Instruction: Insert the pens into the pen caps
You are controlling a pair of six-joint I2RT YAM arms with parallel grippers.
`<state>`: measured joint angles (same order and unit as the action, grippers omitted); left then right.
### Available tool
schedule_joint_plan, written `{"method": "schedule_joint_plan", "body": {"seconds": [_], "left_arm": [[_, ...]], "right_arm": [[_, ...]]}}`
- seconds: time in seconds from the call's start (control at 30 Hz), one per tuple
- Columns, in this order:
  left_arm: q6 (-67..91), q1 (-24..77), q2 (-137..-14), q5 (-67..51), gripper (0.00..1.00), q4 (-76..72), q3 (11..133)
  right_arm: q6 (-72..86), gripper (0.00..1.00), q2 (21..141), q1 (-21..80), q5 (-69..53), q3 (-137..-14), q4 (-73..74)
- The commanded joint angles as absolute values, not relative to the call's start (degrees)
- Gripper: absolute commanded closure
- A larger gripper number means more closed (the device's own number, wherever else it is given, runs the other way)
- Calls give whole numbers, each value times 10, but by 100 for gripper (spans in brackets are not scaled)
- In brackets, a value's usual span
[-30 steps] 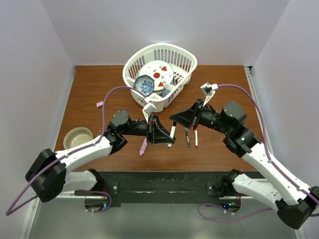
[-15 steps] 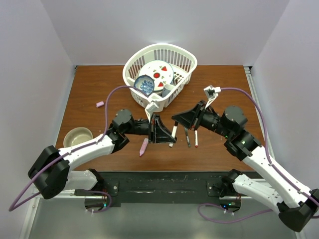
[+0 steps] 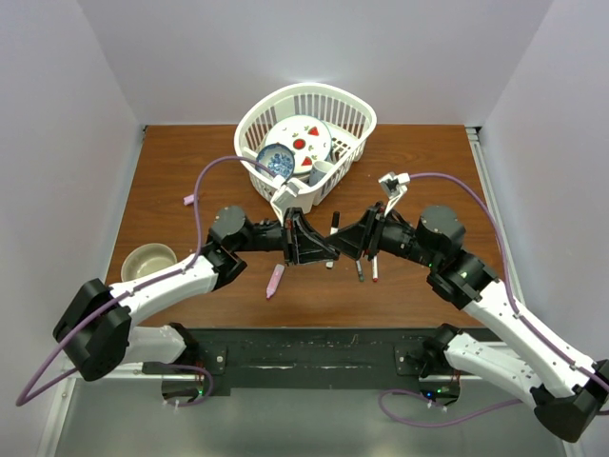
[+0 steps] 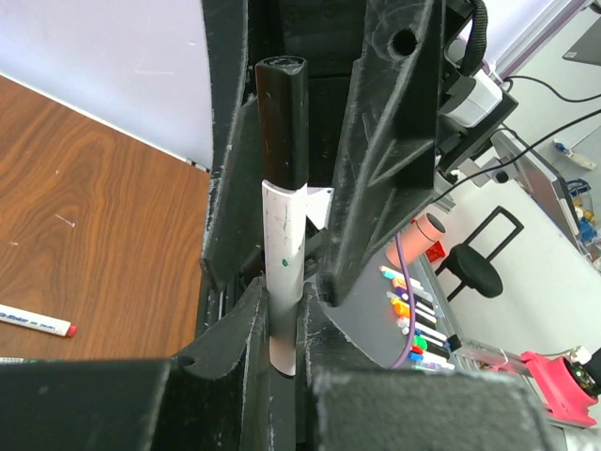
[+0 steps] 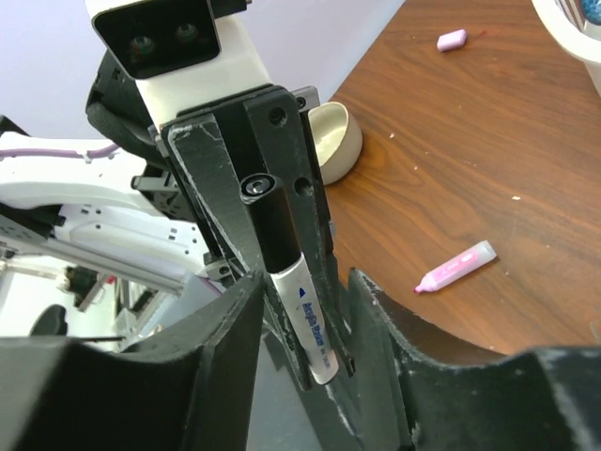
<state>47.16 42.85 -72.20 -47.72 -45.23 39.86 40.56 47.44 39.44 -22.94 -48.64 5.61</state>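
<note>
My left gripper [image 3: 322, 249] is shut on a white-barrelled pen [image 3: 334, 227] and holds it above the table. In the left wrist view [image 4: 282, 324] the barrel [image 4: 284, 254] stands upright between the fingers, with a black cap [image 4: 283, 122] on its far end. My right gripper [image 3: 352, 243] is open, its jaws either side of that pen [image 5: 310, 319] without gripping it. A dark grey pen [image 3: 359, 268] and a white pen with a red end [image 3: 375, 268] lie on the table under the grippers. A pink marker [image 3: 275, 280] lies at front left. A pale pink cap [image 3: 189, 200] lies at far left.
A white basket [image 3: 354, 112] holding plates stands at the back centre. A beige bowl [image 3: 149, 260] sits at the left front. The right wrist view shows the pink marker [image 5: 455, 266], the pink cap [image 5: 452, 39] and the bowl [image 5: 334, 132].
My left gripper has held the pen almost still. My right gripper has opened and now straddles the pen.
</note>
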Motion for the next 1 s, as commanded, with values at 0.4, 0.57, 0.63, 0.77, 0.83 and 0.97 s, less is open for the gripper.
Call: {"method": "schedule_joint_plan", "body": {"seconds": [0.4,0.57,0.63,0.77,0.83,0.97], "left_arm": [[472,428,-701,-511,100,-504,374],[470,429,-700,-515,100,-505,374],[470,428,-700,-514,100,-505,375],[469,429,-701,-516,100,-507,382],[474,429,-705,-509,100,-515,391],[484,428,-702,-471,100,-528,409]], "right_arm": [[385,46,493,396,-199,-576,62],[383,56,503,396,-199,-577,58],[383,63,504,396,-204,-573,57],[382,88,498,396,-217,-558,55],[381,93,496,396,-240,-540,47],[380,100,490,396,-272,-500,46]]}}
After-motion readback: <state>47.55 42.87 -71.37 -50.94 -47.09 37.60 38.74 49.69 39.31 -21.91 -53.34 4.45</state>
